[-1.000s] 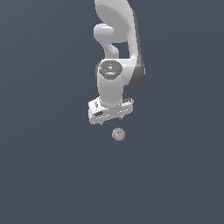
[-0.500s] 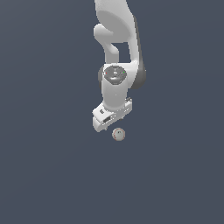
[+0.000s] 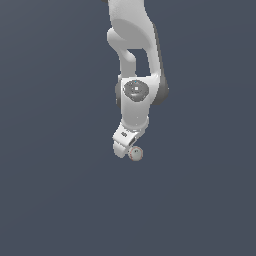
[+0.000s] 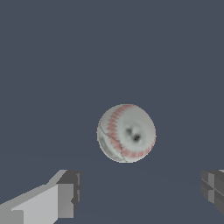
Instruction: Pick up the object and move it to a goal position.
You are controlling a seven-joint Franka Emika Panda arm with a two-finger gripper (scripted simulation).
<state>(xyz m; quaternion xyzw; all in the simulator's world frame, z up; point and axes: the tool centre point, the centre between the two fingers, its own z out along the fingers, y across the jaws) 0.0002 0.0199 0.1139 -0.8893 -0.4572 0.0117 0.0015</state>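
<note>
Wrist view: baseball [image 4: 126,133] on grey floor [image 4: 52,52], between my spread fingers [image 4: 65,194], untouched. My gripper [image 3: 126,149] holds nothing. Grasp, lift, carry all outstanding.

Exterior view: distant, facing arm [image 3: 135,60]. Wrist view: close, past fingers [image 4: 61,197]. Both share ball [image 3: 135,153].

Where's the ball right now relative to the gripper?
In the exterior view the ball lies on the grey floor just to the view's right of the gripper. The wrist view shows it between the open fingers, untouched.
</note>
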